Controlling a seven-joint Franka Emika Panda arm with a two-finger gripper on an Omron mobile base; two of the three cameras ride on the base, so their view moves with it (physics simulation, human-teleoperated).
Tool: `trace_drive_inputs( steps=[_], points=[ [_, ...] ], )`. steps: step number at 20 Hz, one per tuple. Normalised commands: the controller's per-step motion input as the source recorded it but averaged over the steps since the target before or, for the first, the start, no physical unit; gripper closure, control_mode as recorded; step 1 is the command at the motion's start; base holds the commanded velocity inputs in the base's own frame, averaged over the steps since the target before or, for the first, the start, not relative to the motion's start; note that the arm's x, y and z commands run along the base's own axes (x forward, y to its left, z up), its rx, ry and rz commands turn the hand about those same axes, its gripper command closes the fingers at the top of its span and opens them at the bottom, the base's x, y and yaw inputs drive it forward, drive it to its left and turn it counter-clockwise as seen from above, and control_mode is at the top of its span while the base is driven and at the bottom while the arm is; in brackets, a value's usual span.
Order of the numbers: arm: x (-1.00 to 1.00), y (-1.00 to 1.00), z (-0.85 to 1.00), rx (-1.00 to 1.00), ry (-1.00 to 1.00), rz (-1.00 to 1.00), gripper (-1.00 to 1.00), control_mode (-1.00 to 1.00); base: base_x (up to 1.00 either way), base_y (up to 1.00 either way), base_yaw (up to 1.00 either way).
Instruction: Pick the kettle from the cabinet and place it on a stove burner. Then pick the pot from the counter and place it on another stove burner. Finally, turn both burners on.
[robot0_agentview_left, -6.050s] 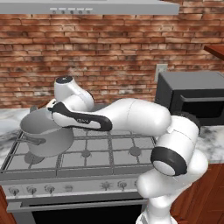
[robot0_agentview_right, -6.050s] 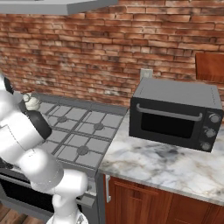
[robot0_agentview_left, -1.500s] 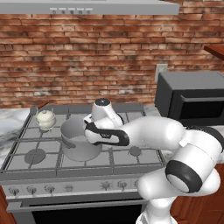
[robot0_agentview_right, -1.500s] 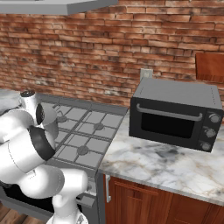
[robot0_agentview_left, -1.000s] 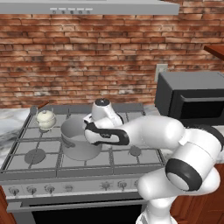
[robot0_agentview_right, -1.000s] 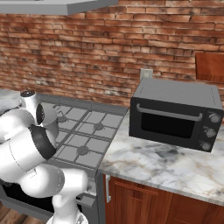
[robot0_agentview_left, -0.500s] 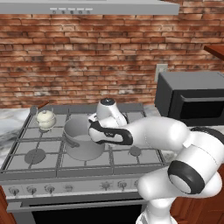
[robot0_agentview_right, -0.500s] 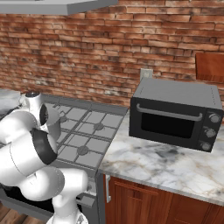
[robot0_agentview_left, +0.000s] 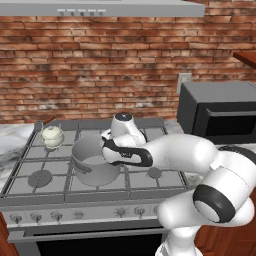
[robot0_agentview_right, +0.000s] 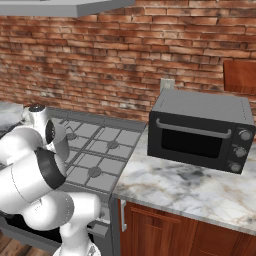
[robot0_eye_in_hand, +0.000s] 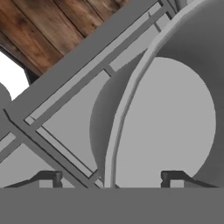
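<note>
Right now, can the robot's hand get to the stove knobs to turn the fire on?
Probably yes. The knob row runs along the stove's front edge with nothing standing before it, and the open gripper hangs just above the pot rim, so it would swing down and forward. Which knobs match the burners is unclear.

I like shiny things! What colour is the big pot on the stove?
The pot is grey, like brushed metal, best seen in the left base view.

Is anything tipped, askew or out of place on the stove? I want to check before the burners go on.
Nothing stands out. The pot sits upright on the middle front grate, and the kettle stands upright on the back left burner.
</note>
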Motion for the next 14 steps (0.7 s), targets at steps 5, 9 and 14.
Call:
trace_drive_inputs(
  steps=[5,9,14],
  points=[
    [-0.01,0.0,0.31,0.0,-0.08,0.0,-1.0,-1.0,0.0,0.0,0.0],
    [-0.16,0.0,0.43,0.0,-0.1,0.0,-1.0,-1.0,0.0,0.0,0.0],
    [-0.24,0.0,0.41,0.0,-0.1,0.02,-1.0,-1.0,0.0,0.0,0.0]
  ],
)
